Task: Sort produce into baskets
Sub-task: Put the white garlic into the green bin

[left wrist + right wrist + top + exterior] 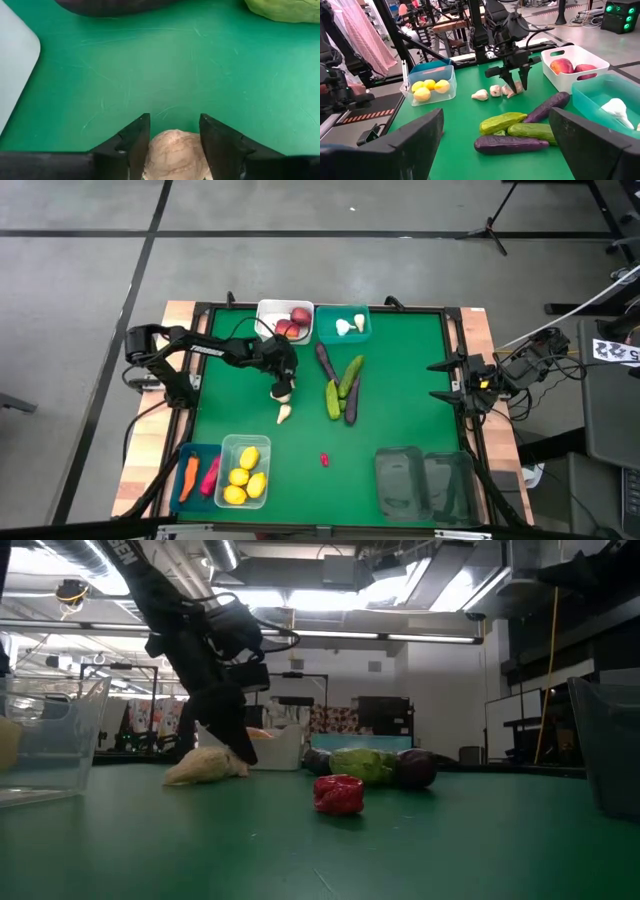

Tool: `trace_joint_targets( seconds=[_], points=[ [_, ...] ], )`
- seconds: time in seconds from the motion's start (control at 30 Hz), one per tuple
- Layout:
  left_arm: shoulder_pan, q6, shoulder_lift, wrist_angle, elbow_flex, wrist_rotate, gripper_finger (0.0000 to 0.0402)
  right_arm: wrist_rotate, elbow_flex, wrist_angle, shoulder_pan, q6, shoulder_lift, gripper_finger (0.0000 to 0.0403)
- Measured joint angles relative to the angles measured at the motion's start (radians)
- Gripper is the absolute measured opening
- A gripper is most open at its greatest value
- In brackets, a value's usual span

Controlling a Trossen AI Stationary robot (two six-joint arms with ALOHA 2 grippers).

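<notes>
Near edge: blue bin [180, 488] with carrot and chilli, clear pale green bin [246, 494] of lemons, two smoky bins [425, 483]
Mid-table: small red chilli [324, 460]; second garlic [284, 414]
Left gripper [282, 387]: fingers spread around a white garlic bulb [174, 155] on the green mat
Beside it: cucumbers [333, 400] and eggplants [351, 406]
Far edge: white bin [265, 310] of apples, teal bin [360, 335] with garlic
Right gripper [495, 145]: parked at the table's right edge, fingers wide apart
</notes>
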Motion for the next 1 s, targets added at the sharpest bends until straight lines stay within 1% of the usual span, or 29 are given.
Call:
trace_joint_targets(
  seconds=[0.27, 0.47, 0.53, 0.73, 1.0],
  points=[
    [0.0, -0.002, -0.001, 0.007, 0.001, 0.002, 0.0065, 0.0, 0.0, 0.0, 0.0, 0.0, 0.0, 0.036],
    [0.0, -0.002, -0.001, 0.01, 0.002, 0.002, 0.0009, 0.0, 0.0, 0.0, 0.0, 0.0, 0.0, 0.036],
    [0.0, -0.002, -0.001, 0.01, 0.002, 0.002, 0.0002, 0.0, 0.0, 0.0, 0.0, 0.0, 0.0, 0.036],
    [0.0, -0.004, -0.001, 0.007, 0.009, 0.002, 0.0001, 0.0, 0.0, 0.0, 0.0, 0.0, 0.0, 0.036],
    [0.0, -0.015, 0.001, 0.003, 0.067, 0.001, 0.0001, 0.0, 0.0, -0.001, 0.0, 0.0, 0.0, 0.036]
  ],
)
